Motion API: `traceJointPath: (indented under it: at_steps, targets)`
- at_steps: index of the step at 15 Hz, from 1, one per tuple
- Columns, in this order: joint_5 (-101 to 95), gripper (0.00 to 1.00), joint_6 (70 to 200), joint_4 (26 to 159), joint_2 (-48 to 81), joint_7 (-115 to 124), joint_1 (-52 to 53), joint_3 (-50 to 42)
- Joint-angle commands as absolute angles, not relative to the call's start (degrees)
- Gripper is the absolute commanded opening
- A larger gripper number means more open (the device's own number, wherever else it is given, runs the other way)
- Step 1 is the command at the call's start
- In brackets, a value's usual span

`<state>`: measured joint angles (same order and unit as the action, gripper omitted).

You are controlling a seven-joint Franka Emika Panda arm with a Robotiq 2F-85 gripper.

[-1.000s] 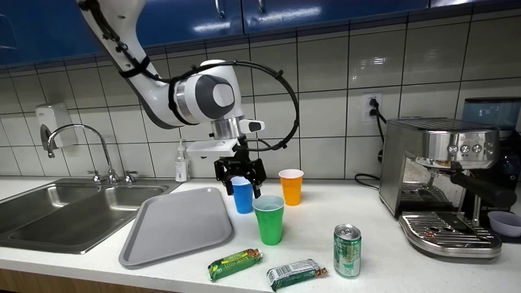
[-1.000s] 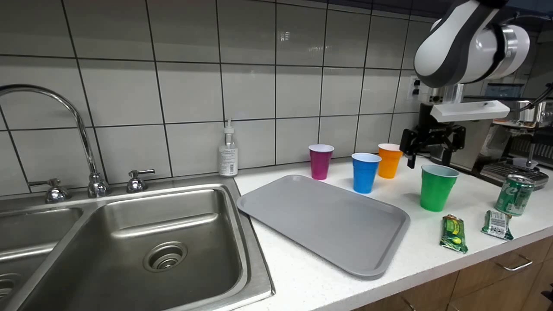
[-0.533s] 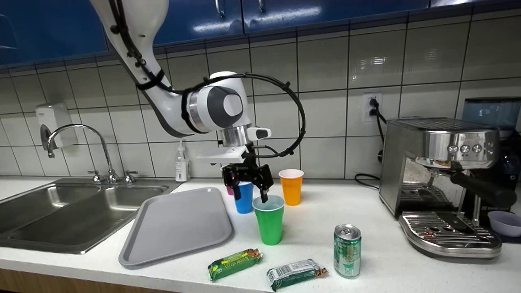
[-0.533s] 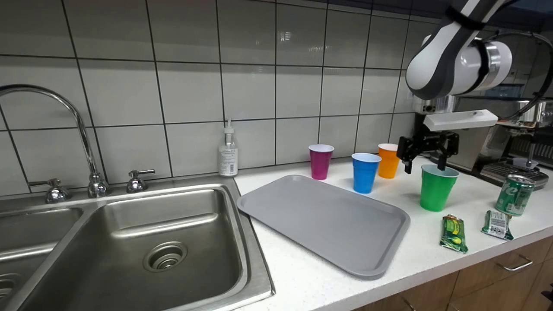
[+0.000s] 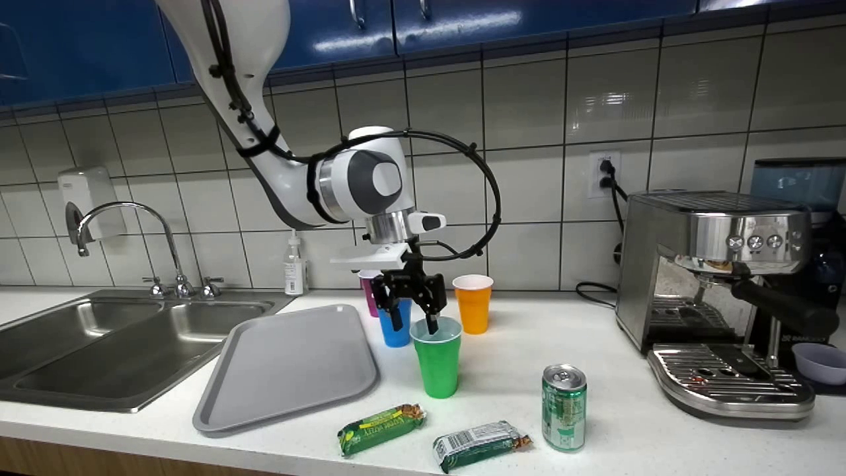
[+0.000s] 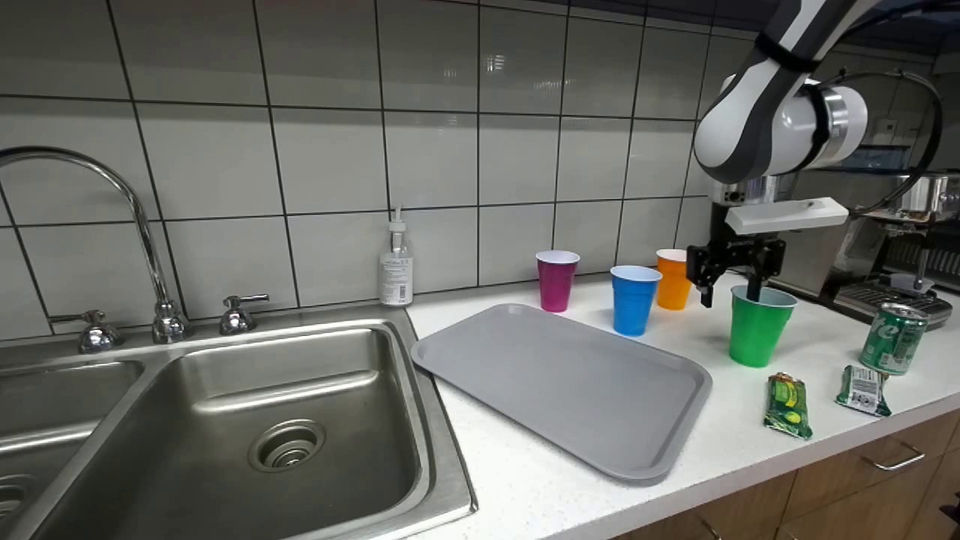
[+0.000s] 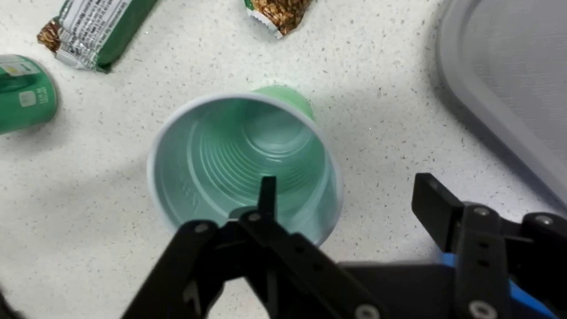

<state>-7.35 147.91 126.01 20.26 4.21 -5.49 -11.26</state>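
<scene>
Steel sink [image 5: 99,401] far left, chrome faucet [image 5: 183,285] at its back, white dispenser [image 5: 92,198] on the tile wall [image 5: 522,185] behind. Pump bottle [image 5: 295,268] by the sink's back right corner. Gray tray [image 5: 297,363] next, flat on the white counter [image 5: 628,423], right beside the sink. Purple cup [image 6: 557,283] upright near the tray's back end. Snack bar [image 5: 381,428] lying near the counter's front edge, printed front up. Blue cup [image 6: 634,301] upright just beside the tray.

Gripper [image 5: 415,326] pointing down, fingers spread wide, holding nothing. Green cup [image 5: 438,367] just under it, upright on the counter, right of the tray. Wrist view: one finger [image 7: 268,195] at the cup's mouth, inside the rim; the other outside, apart from the cup, so the rim runs between them. Can't tell if the inner one touches the cup.

Orange cup [image 5: 474,307] upright behind the green one, closer to the wall. Second snack bar [image 5: 479,445] in front, barcode side up. Green can [image 5: 564,408] upright just right of that bar. Wall outlet [image 5: 605,173] with black cords, then coffee machine [image 5: 707,228]. Pale bowl [image 5: 821,360] far right, beside the machine.
</scene>
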Motion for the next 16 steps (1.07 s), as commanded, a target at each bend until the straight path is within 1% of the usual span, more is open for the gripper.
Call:
traceJointPath:
  at_steps: [1, 2, 6, 7, 8, 9, 16]
  targets:
    - [-8.01, 0.49, 147.29, 124.45, 21.2, 4.44, -5.78, -11.33]
    - [-8.04, 0.4, 147.32, 124.48, 21.2, 4.47, -5.76, -11.36]
    - [-8.58, 0.12, 147.59, 124.83, 20.74, 5.12, -5.47, -11.85]
    - [-8.78, 0.03, 147.67, 125.06, 20.51, 5.34, -5.39, -12.04]
    - [-8.91, 0.0, 147.74, 125.26, 20.32, 5.49, -5.33, -12.22]
    - [-9.15, 0.0, 147.86, 125.64, 19.98, 5.72, -5.21, -12.48]
    - [-10.46, 0.01, 148.2, 129.88, 14.8, 6.63, -3.91, -12.82]
